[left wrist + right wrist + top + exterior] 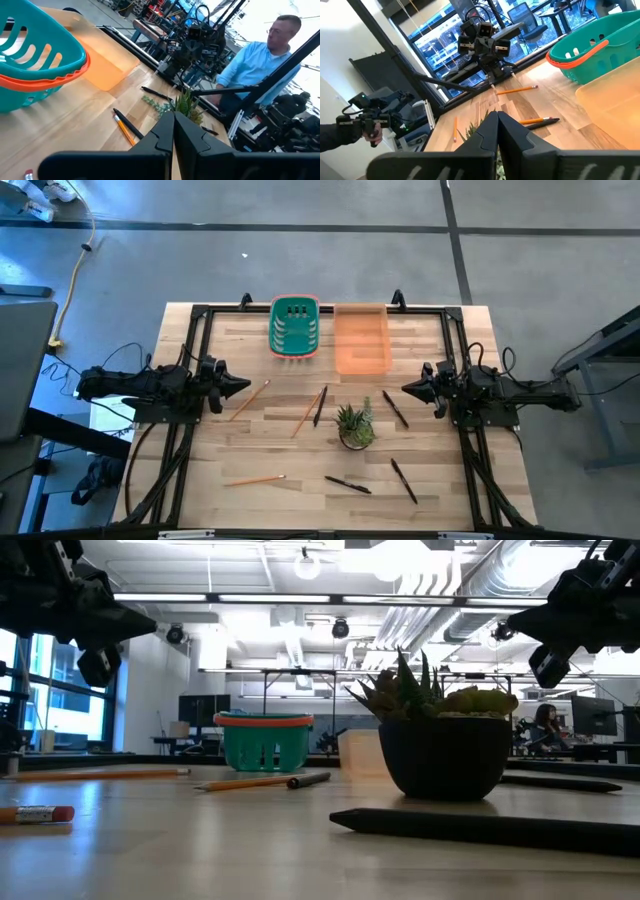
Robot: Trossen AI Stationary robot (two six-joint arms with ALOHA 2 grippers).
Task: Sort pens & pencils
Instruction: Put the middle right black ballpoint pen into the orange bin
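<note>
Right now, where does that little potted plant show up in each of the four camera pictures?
High view: the potted plant stands right of the table's middle, among the pens.
Low view: the plant looms right of centre, close to the camera.
Left wrist view: its green leaves rise just above the dark fingers.
Right wrist view: only leaf tips peek beside the fingers.
Shared landmark: the teal basket.

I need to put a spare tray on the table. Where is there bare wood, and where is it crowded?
Bare wood lies at the near left corner, below the lone pencil, and at the far left beside the teal basket. The far right beside the orange bin is also bare. The middle is crowded: pencils and pens ring the potted plant.
</note>
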